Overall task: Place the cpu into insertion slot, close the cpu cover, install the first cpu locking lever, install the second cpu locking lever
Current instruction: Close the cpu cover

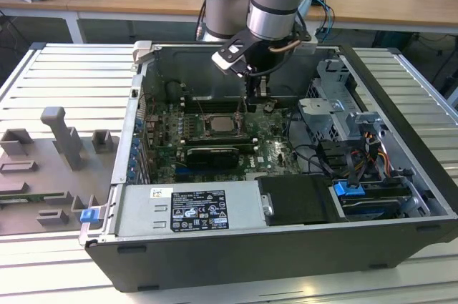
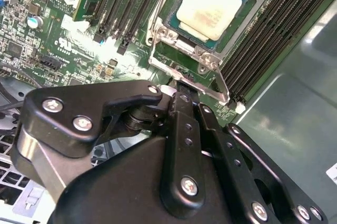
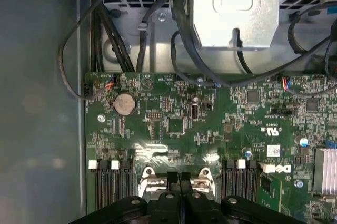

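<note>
Black gripper [image 2: 181, 91], fingers pressed together, is hanging just beside the silvery-rimmed insertion slot [image 2: 179, 69] holding the pale square cpu [image 2: 210, 8]. The open case [image 1: 286, 265] is sitting on a ribbed grey table [image 1: 64, 75].

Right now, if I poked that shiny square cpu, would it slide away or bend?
Probably neither. The cpu sits down inside the insertion slot, whose metal rim surrounds it, so a sideways poke likely wouldn't shift it. Its flat metal top looks stiff, not floppy. It looks thin, so it is probably light if lifted.
</note>
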Controlling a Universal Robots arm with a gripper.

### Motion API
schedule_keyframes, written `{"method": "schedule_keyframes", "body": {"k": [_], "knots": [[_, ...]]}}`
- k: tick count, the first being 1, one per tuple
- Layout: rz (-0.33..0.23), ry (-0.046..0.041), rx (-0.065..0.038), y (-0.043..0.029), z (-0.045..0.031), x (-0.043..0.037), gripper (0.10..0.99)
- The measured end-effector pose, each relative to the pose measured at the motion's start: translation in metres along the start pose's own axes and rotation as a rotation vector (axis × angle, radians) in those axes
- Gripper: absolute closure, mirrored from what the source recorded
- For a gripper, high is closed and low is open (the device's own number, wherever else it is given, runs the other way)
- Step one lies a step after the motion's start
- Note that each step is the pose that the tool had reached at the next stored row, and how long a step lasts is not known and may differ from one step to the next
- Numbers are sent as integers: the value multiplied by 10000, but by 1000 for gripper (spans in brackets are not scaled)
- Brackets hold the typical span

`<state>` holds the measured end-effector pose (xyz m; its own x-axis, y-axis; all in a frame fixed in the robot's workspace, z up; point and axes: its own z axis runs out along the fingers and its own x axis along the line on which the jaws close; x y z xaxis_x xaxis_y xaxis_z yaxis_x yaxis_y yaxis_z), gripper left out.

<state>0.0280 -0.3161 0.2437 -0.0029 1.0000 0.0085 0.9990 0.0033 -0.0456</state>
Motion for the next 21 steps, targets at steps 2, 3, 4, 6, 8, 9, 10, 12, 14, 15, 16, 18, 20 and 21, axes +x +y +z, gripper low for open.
{"method": "schedule_keyframes", "body": {"k": [2,3,4,6,8,9,10,12,14,15,16,18,20,21], "knots": [[-1,0,0,-37,2,0,980],[0,1,0,-58,3,0,980],[1,1,-1,-64,3,-1,980],[1,1,0,-86,6,0,980],[-2,3,-2,-134,13,1,980],[0,0,-4,-172,22,0,980],[1,1,-4,-197,33,0,980],[-1,1,-4,-259,51,0,980],[-17,1,-6,-322,69,0,980],[-30,-1,-6,-348,77,0,980],[-41,-1,-6,-370,85,0,980],[-77,-4,-28,-437,100,-1,980],[-82,-2,-34,-502,110,7,980],[-82,-2,-34,-526,113,11,980]]}}
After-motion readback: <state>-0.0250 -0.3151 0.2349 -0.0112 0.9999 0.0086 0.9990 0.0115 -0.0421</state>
